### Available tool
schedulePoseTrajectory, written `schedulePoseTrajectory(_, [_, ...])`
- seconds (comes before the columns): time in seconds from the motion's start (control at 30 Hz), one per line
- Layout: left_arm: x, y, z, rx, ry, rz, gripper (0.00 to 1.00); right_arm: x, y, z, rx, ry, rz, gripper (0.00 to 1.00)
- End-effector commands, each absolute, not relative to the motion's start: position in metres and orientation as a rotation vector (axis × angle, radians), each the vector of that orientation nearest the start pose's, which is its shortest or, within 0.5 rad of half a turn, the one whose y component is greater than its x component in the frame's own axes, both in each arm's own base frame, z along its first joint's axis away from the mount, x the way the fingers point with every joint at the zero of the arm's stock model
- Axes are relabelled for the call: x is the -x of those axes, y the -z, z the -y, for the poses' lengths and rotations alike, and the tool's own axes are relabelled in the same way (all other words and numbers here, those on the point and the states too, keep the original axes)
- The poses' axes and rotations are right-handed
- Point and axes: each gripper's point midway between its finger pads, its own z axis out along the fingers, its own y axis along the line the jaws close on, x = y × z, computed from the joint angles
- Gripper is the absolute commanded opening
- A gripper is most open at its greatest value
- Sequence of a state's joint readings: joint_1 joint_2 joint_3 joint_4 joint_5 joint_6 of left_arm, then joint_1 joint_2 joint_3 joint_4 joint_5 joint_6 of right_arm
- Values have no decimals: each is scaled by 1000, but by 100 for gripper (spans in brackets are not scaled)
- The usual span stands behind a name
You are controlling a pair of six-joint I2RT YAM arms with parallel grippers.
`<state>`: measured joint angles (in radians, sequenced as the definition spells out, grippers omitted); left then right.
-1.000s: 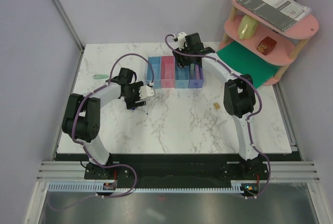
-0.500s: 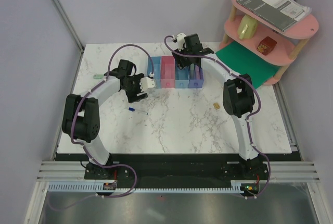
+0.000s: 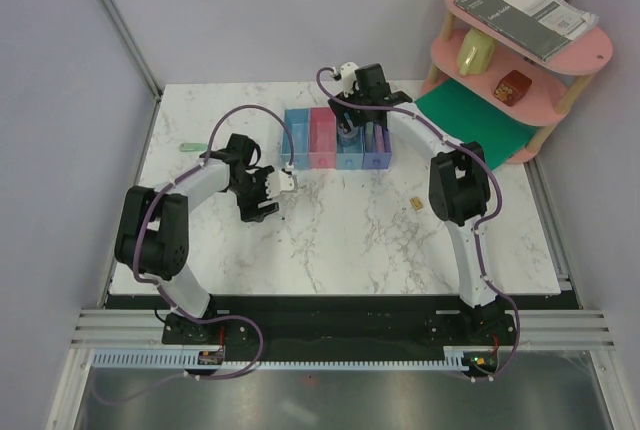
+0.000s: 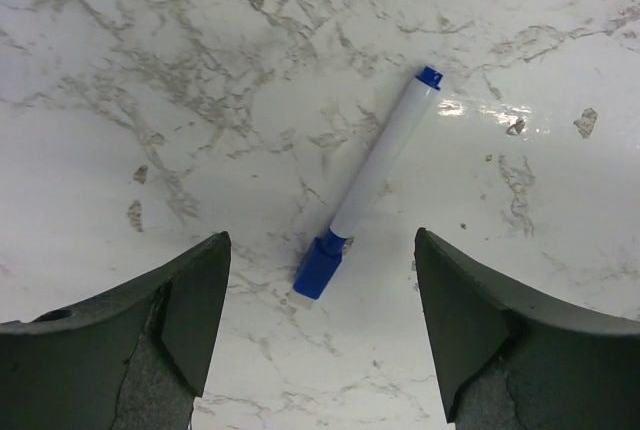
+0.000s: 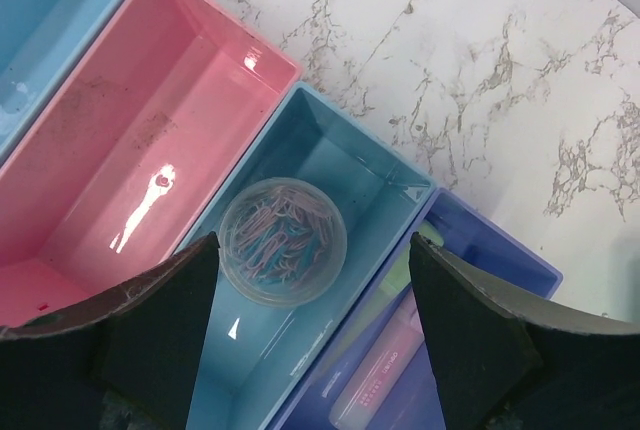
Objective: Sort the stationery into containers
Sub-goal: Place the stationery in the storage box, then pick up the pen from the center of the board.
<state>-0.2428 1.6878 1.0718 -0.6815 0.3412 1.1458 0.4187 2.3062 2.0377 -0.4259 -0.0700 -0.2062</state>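
Hovering with the left gripper (image 4: 320, 250) spread wide and empty over the marble table (image 4: 150, 70), straddling the blue-and-white pen (image 4: 375, 175): pen flat on the marble, slanted, touching neither jaw, blue cap end about midway between them. Hangs with the right gripper (image 5: 312, 245) likewise spread and holding nothing above the second light blue tray (image 5: 370, 165), the clear round tub of paper clips (image 5: 283, 242) resting on that tray's floor, pink tray (image 5: 150, 120) on one side, purple-blue tray (image 5: 480, 250) on the other. Against half a second back: left gripper brought nearer, over the pen; right jaws set wider.
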Motion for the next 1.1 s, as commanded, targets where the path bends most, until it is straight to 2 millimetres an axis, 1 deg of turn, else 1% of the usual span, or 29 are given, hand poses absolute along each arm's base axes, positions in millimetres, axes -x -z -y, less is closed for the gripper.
schedulePoseTrajectory(0.0, [-312, -28, 101, -1845, 267, -2047, 81, -565, -182, -255, 687, -200, -2016, 84])
schedulePoseTrajectory(0.07, [-310, -19, 99, -1851, 261, -2060, 81, -562, -192, -255, 681, -211, -2002, 84])
schedulePoseTrajectory(0.13, [-316, -15, 98, -1848, 234, -2045, 81, -558, -197, -255, 680, -220, -1996, 84])
schedulePoseTrajectory(0.17, [-316, -12, 98, -1847, 235, -2048, 80, -556, -206, -255, 677, -224, -1983, 84])
schedulePoseTrajectory(0.23, [-317, -5, 100, -1843, 248, -2057, 77, -552, -208, -253, 678, -224, -1984, 84])
schedulePoseTrajectory(0.27, [-317, -3, 100, -1841, 255, -2064, 73, -550, -217, -252, 678, -218, -1969, 84])
schedulePoseTrajectory(0.3, [-316, 3, 100, -1848, 267, -2074, 69, -547, -217, -249, 678, -212, -1972, 84])
schedulePoseTrajectory(0.33, [-317, 5, 100, -1852, 267, -2078, 64, -545, -217, -247, 679, -205, -1975, 84])
schedulePoseTrajectory(0.37, [-315, 8, 100, -1860, 275, -2083, 50, -542, -229, -242, 673, -186, -1958, 84])
schedulePoseTrajectory(0.4, [-314, 13, 99, -1864, 279, -2101, 44, -537, -222, -238, 678, -172, -1977, 84])
schedulePoseTrajectory(0.43, [-314, 15, 100, -1865, 283, -2108, 30, -534, -232, -230, 663, -150, -1965, 85])
schedulePoseTrajectory(0.47, [-312, 17, 100, -1869, 287, -2115, 23, -530, -231, -223, 654, -123, -1977, 85])
schedulePoseTrajectory(0.5, [-309, 19, 100, -1874, 294, -2120, 17, -522, -216, -217, 675, -110, -2011, 85])
schedulePoseTrajectory(0.53, [-308, 19, 101, -1876, 296, -2120, 5, -516, -221, -206, 667, -99, -2012, 85])
schedulePoseTrajectory(0.57, [-306, 19, 101, -1878, 298, -2120, 2, -512, -216, -197, 663, -64, -2030, 84])
schedulePoseTrajectory(0.6, [-305, 17, 103, -1873, 303, -2119, 2, -502, -196, -185, 688, -29, -2077, 85])
schedulePoseTrajectory(0.63, [-306, 11, 104, -1862, 303, -2109, 2, -496, -199, -171, 675, -5, -2086, 85])
schedulePoseTrajectory(0.67, [-306, 7, 106, -1854, 308, -2106, 2, -491, -194, -162, 673, 12, -2106, 85])
schedulePoseTrajectory(0.7, [-310, -3, 110, -1820, 313, -2101, 2, -482, -180, -152, 677, 21, -2148, 85])
schedulePoseTrajectory(0.73, [-311, -13, 114, -1803, 321, -2091, 2, -475, -184, -137, 656, 29, -2162, 84])
schedulePoseTrajectory(0.77, [-310, -21, 116, -1783, 341, -2101, 2, -466, -174, -128, 652, 33, -2196, 84])
schedulePoseTrajectory(0.8, [-318, -37, 124, -1723, 360, -2099, 2, -462, -173, -114, 629, 41, -2218, 84])
schedulePoseTrajectory(0.83, [-322, -50, 129, -1684, 369, -2092, 2, -455, -182, -107, 619, 45, -2208, 84])
schedulePoseTrajectory(0.87, [-328, -69, 139, -1619, 401, -2095, 2, -443, -171, -100, 626, 52, -2243, 84])
schedulePoseTrajectory(0.9, [-332, -80, 143, -1584, 412, -2091, 2, -434, -176, -92, 622, 58, -2241, 84])
schedulePoseTrajectory(0.93, [-337, -93, 149, -1548, 410, -2080, 2, -426, -174, -89, 635, 58, -2250, 84])
schedulePoseTrajectory(0.97, [-346, -115, 161, -1481, 444, -2063, 2, -412, -157, -84, 657, 67, -2292, 84])
schedulePoseTrajectory(1.03, [-358, -138, 174, -1401, 480, -2050, 2, -394, -151, -78, 690, 79, -2300, 84])
schedulePoseTrajectory(1.07, [-370, -160, 187, -1313, 532, -2042, 2, -380, -132, -74, 709, 83, -2346, 84])
